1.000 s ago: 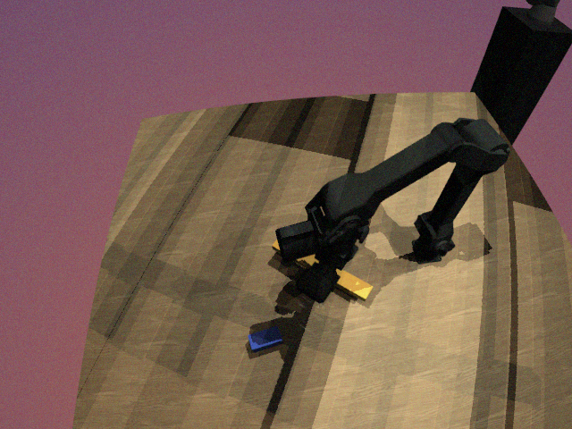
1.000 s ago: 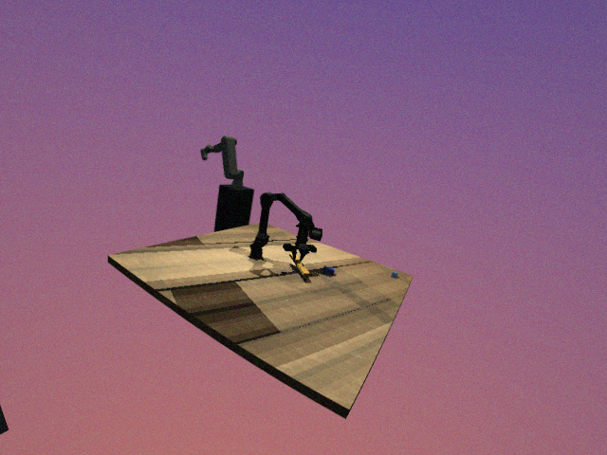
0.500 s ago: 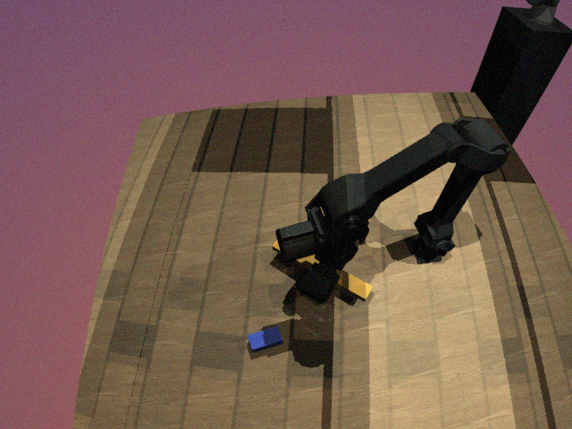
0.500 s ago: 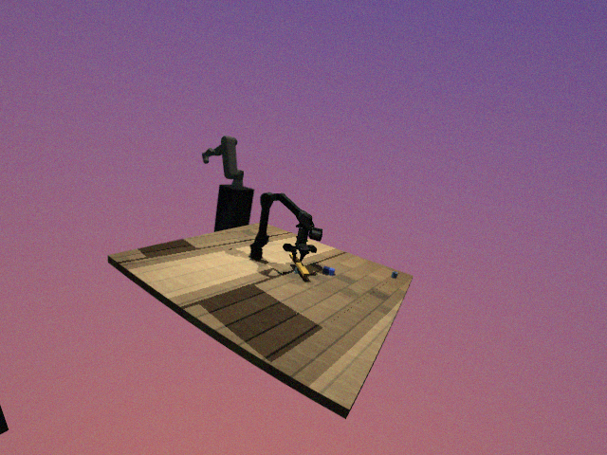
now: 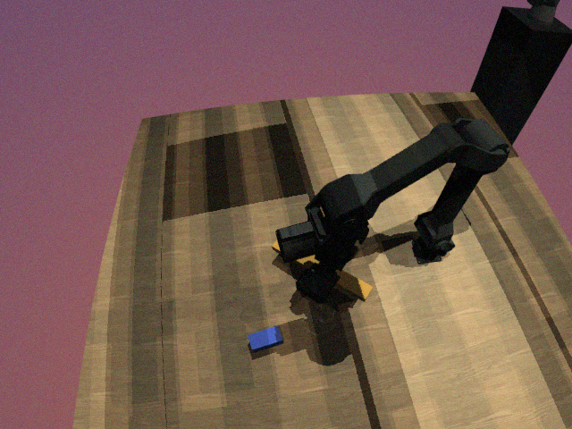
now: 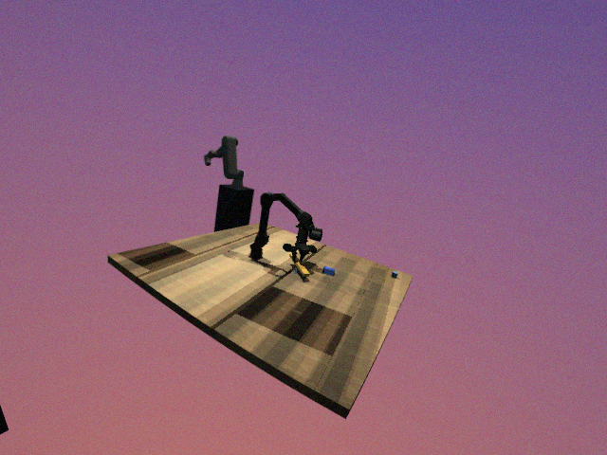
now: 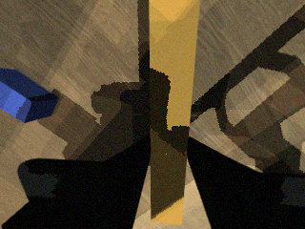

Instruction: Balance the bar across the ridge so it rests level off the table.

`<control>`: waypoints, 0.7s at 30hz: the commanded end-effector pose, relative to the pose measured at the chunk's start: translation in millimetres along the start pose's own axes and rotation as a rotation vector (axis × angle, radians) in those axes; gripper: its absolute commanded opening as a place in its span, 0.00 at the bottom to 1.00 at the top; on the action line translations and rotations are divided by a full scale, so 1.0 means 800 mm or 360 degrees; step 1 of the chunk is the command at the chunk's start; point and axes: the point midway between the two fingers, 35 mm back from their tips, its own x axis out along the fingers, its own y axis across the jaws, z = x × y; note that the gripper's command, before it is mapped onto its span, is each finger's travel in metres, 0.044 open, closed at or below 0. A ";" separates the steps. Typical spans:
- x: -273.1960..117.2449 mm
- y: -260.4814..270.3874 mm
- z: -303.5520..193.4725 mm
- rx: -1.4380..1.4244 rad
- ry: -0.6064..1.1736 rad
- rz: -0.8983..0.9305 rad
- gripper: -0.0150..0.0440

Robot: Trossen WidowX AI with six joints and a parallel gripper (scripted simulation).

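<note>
So the fingers (image 5: 329, 277) (image 6: 298, 259) are partway apart and squeezed onto the yellow bar (image 5: 356, 284) (image 6: 303, 268) (image 7: 178, 57), one on each long side, which makes sense: that's the narrow way across, and it leaves both ends sticking out free. The bar is well in from every edge of the bench (image 5: 194, 378) (image 6: 294, 313) (image 7: 105, 29), running crosswise under the wrist. I can't properly make out the ridge. There's a tiny bluish bit under the bar in the exterior view that could be it, but don't quote me. My guess is we're at the setting-down or final centring stage, since the bar's low and still gripped. Can't tell if it's level or already bearing on anything. The hold matters here because the middle of the bar has to sit right over the ridge; let go off-centre and one end probably tips down to the bench. I'd want weight on the ridge first, then open both sides evenly and lift straight up. The blue block (image 5: 264, 339) (image 6: 328, 270) (image 7: 19, 100) is well apart from the bar, and a small blue cube (image 6: 395, 274) sits by the right-hand corner in the exterior view, so neither should get in the way imo.
</note>
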 end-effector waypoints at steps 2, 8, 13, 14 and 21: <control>0.001 0.001 0.000 -0.0003 0.0002 0.0006 0.25; 0.001 0.001 0.000 -0.0003 0.0002 0.0006 0.25; 0.002 0.001 0.000 -0.0003 0.0002 0.0006 0.25; 0.002 0.001 0.000 -0.0003 0.0002 0.0006 0.25; 0.003 0.000 -0.001 -0.0003 0.0002 0.0006 0.25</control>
